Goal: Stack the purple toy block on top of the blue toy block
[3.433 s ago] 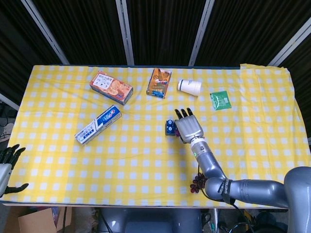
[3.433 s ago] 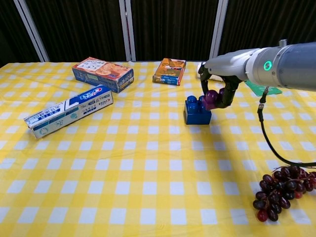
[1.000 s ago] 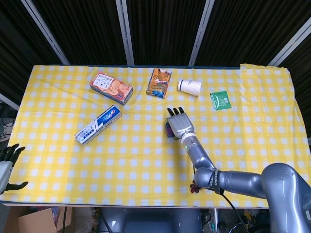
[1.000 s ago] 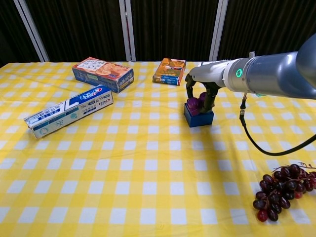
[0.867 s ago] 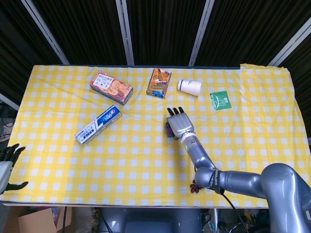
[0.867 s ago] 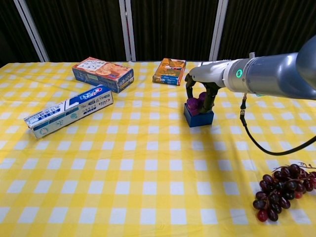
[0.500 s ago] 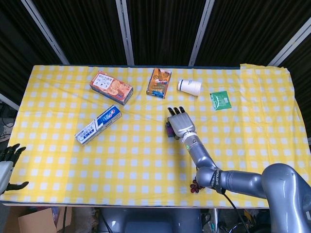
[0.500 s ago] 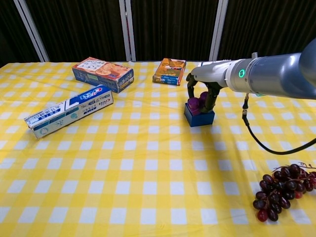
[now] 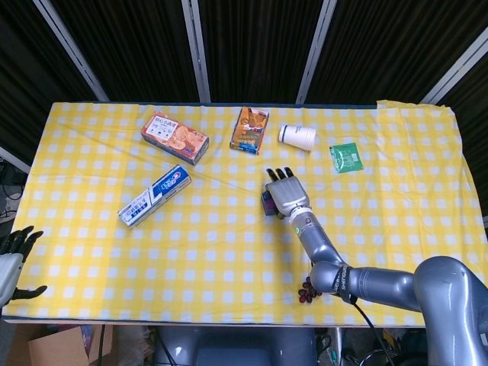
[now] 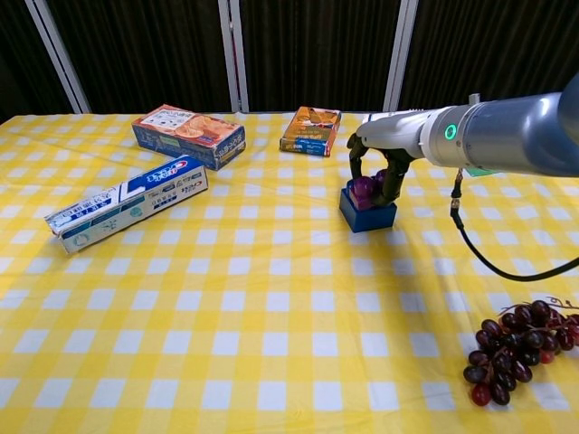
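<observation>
The blue toy block (image 10: 366, 216) stands on the yellow checked cloth in the middle of the table, slightly turned. The purple toy block (image 10: 363, 188) sits on top of it, and my right hand (image 10: 381, 169) reaches down from above, its fingers gripping the purple block on both sides. In the head view my right hand (image 9: 287, 195) covers most of both blocks; only a dark edge shows at its left. My left hand (image 9: 15, 253) hangs off the table's near left corner, fingers apart and holding nothing.
A toothpaste box (image 10: 127, 202) lies to the left. A biscuit box (image 10: 188, 135) and an orange snack box (image 10: 310, 130) lie at the back. A paper cup (image 9: 297, 136) and a green packet (image 9: 345, 158) sit back right. Grapes (image 10: 516, 348) lie near the front right.
My right hand carried the purple block leftward from beside the blue block onto its top. In the last half second the hand and both blocks shifted slightly right.
</observation>
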Controlling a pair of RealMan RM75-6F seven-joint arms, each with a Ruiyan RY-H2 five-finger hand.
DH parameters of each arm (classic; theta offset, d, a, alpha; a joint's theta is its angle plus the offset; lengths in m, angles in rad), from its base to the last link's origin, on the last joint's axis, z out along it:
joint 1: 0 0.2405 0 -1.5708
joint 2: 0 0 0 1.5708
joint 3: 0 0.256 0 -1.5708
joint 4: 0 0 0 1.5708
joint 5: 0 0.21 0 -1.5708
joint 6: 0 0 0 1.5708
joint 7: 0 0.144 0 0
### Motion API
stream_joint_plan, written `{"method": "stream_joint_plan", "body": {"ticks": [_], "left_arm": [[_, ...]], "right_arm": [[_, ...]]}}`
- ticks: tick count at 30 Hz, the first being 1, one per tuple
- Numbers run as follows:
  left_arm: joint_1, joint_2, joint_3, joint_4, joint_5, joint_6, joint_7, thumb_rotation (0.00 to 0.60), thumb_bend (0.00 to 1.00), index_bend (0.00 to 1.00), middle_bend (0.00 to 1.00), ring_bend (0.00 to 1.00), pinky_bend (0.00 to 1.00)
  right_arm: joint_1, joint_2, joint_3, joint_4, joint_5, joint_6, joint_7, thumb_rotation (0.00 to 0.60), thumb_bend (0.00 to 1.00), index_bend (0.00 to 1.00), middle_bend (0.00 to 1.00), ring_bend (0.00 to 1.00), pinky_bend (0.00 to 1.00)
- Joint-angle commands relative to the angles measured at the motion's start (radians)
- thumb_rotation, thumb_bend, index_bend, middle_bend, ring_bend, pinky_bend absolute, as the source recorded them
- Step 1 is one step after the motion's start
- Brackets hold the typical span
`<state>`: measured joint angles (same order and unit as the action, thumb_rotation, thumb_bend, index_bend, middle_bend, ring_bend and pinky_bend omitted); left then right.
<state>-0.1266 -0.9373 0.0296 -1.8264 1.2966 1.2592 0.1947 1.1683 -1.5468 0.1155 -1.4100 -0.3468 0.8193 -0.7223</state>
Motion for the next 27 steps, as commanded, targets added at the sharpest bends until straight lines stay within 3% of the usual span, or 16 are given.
{"method": "stream_joint_plan", "body": {"ticks": [1,23,27], "left_arm": [[0.0,0.001,0.001,-0.001,0.001,0.0,0.0,0.6,0.0,0.09,0.0,0.0,0.04],[-0.001,0.004,0.002,-0.006,0.002,-0.001,0.0,0.6,0.0,0.09,0.0,0.0,0.04],[-0.002,0.004,0.002,-0.006,0.001,-0.003,0.0,0.6,0.0,0.09,0.0,0.0,0.04]], "right_arm": [[0.003,0.0,-0.002,0.003,0.004,-0.002,-0.002,0.6,0.43,0.5,0.0,0.02,0.0],[0.014,0.003,-0.022,0.002,0.016,-0.007,-0.007,0.6,0.43,0.49,0.0,0.02,0.0],[0.021,0.01,-0.025,-0.01,0.03,-0.01,-0.014,0.6,0.43,0.44,0.0,0.02,0.0]]}}
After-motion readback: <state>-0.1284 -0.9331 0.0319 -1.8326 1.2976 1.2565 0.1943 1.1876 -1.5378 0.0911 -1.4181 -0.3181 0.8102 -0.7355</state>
